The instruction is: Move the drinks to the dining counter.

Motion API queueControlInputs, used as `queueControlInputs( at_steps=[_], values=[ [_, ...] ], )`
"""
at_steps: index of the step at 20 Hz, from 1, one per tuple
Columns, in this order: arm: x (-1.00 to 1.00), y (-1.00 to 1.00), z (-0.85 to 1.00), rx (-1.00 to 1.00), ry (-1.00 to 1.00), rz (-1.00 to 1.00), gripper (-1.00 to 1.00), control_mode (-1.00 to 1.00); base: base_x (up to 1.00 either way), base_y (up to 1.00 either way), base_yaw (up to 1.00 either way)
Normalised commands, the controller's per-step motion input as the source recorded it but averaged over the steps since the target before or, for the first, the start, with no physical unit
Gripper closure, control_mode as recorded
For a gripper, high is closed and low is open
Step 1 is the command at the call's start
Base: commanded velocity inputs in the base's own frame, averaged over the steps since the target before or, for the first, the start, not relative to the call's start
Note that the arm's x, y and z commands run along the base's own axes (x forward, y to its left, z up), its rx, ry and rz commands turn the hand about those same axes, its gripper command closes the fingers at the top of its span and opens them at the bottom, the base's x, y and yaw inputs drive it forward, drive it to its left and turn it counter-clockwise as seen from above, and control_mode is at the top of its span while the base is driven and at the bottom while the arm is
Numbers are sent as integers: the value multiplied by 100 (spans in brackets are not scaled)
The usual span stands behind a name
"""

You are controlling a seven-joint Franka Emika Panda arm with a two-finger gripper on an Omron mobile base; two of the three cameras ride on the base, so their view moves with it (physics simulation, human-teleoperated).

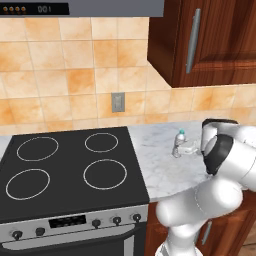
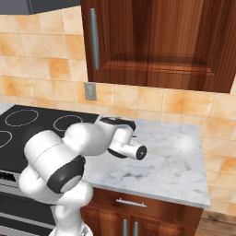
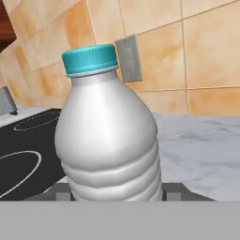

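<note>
Filling the hand view from close up, the water bottle (image 3: 110, 136) stands upright with its blue cap on top, its ribbed lower body sitting right between the two dark finger tips of the pincer (image 3: 117, 192), one tip showing at each side of its base. The pincer has closed in on it, so I judge the bottle gripped low on its body rather than merely approached. From the left base view the same bottle (image 1: 178, 144) is a small clear shape standing on the marble table (image 1: 160, 165) just right of the black stove (image 1: 70, 170), with the white arm reaching in from the right side toward it. The bottle's long axis is vertical and the pincer meets it sideways, across that axis, so the coming move is most likely a straight lift off the table before any carrying toward the dining counter. One risk, as a judgement: a grip this low on a tall bottle could let it tip as it rises. A grey wall socket (image 3: 129, 58) sits on the tiled wall behind
</note>
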Motion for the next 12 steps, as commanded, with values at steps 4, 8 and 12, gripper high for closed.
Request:
queueControlInputs(
  at_steps=[4,8,12],
  values=[
    [-44,-41,75,1,0,-8,100,-100,0,0,0],
    [-53,-30,79,0,1,-12,100,-100,0,0,0],
    [-92,-12,46,0,1,-17,100,-100,0,0,0]
  ],
)
